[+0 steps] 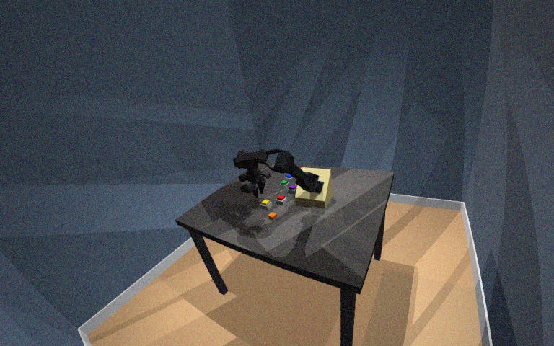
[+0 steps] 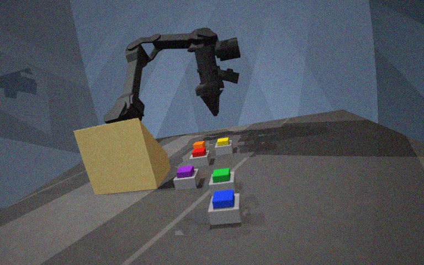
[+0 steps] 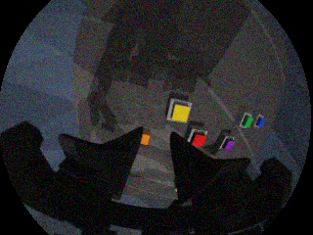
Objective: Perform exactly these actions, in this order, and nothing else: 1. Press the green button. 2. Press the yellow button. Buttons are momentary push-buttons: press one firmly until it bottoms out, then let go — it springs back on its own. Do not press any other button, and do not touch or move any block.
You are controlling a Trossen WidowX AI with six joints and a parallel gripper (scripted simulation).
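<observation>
Hovering above the desk (image 1: 347,228) (image 2: 312,193), the gripper (image 1: 260,194) (image 2: 215,114) (image 3: 156,132) hangs partly open, nothing gripped! Yellow button (image 1: 265,202) (image 2: 223,141) (image 3: 181,113) stands up, nearer the desk's left corner in the top view than the red button (image 1: 280,197) (image 2: 199,152) (image 3: 199,140).

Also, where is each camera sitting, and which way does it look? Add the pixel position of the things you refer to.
Top: high, off to one side, looking down at a slant on the table (image 1: 347,228) (image 2: 328,202) (image 3: 139,100); the whole arm (image 1: 286,163) (image 2: 132,74) shows.
Exterior: low, nearest the blue button (image 1: 288,176) (image 2: 223,199) (image 3: 260,121), looking along the buttons; arm in profile.
Wrist: apparently on the arm, looking down past both parted fingers (image 1: 261,188) (image 2: 212,102).
Top and exterior share the tan box (image 1: 311,202) (image 2: 117,159).
</observation>
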